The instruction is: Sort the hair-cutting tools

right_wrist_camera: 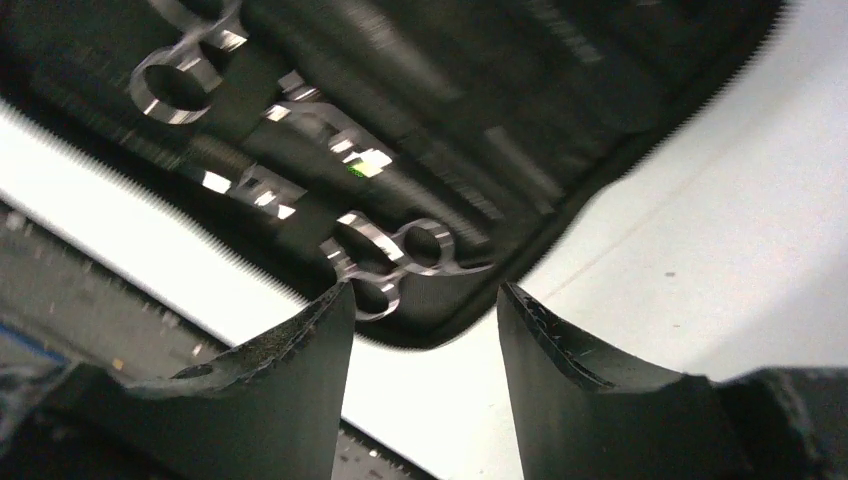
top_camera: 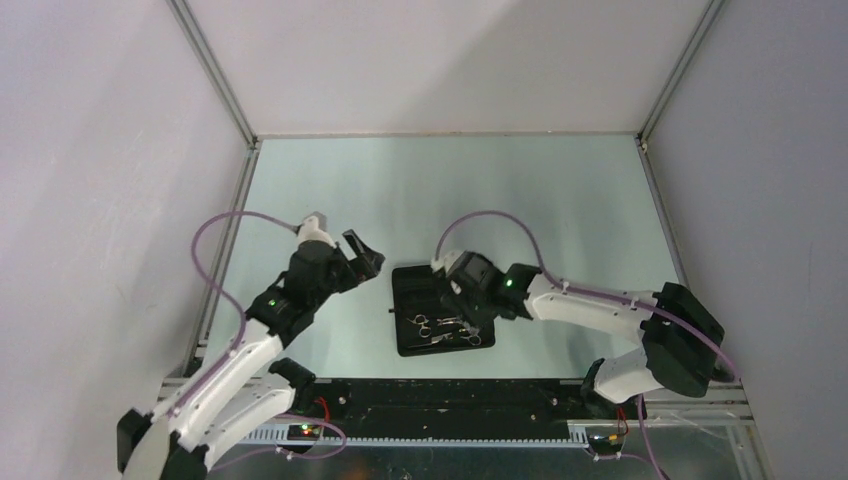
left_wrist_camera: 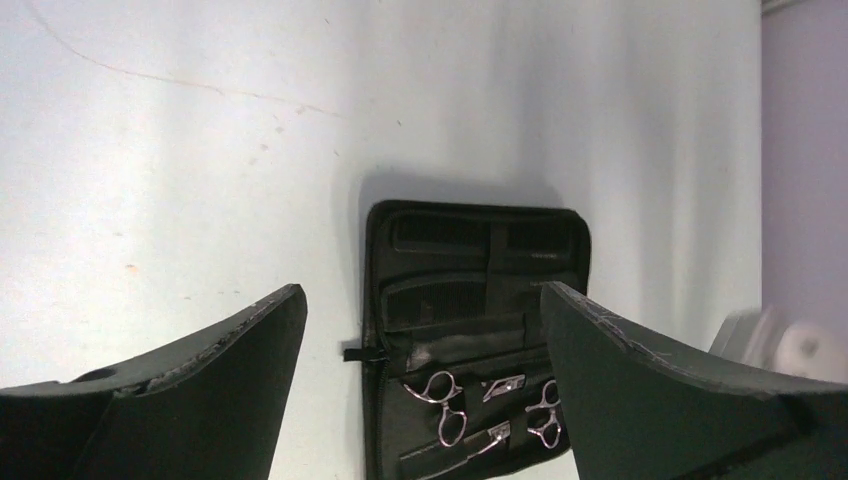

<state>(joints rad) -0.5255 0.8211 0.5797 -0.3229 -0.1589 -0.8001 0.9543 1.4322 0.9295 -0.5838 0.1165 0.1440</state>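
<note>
1. Pale green table [top_camera: 450, 180] and plain white walls made up the whole backdrop on my screen.
2. On the left, the left gripper [top_camera: 366, 252] hung above the table just beside the case. Its fingers were spread wide and there was nothing between them. It pointed toward the case, which I judged kept it ready to reach in without crowding the other arm.
3. Between the two arms, the black zip case [left_wrist_camera: 470, 230] lay opened flat on the table with its lining and pockets facing up. That left every slot reachable from above.
4. In the case half nearer the arm bases, the first scissors [left_wrist_camera: 447, 405] and the second scissors [left_wrist_camera: 543, 412] lay side by side. Both were silver, with their ring handles showing. I could not tell whether straps held them down.
5. I could not pick out the black comb with any certainty. There were dark toothed shapes in the far pockets, but they merged into the black lining.
6. On the right, the right gripper [right_wrist_camera: 422, 290] sat low over the near right corner of the case. Its fingers were partly apart and pinching nothing. One pair's ring handles lay just past its fingertips, inside the case.
7. Both scissors lay in the case and both grippers were empty, so I judged the sorting close to finished. The comb's place remained unconfirmed.
</note>
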